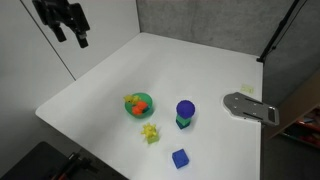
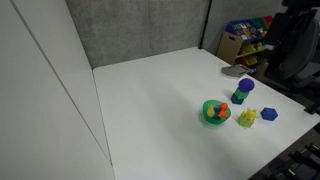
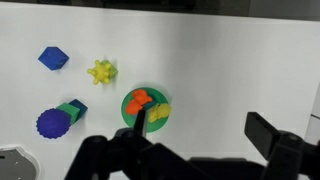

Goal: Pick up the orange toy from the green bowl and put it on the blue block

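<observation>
- Nothing is done yet: the small lumpy orange toy [image 3: 140,98] lies in the shallow round green bowl [image 3: 125,108], seemingly beside a yellow piece.
- The black claw [image 1: 70,38] hangs high above, spread wide and empty.
- Left: grasp, lift, set it on the small plain blue block [image 1: 180,158], near the white tabletop [image 1: 200,70] edge; a spiky yellow toy [image 1: 150,133] stands between.

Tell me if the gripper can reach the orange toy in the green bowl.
Probably yes: the gripper hangs open above the table and nothing covers the orange toy, though a yellow toy crowds it in the green bowl.
</observation>
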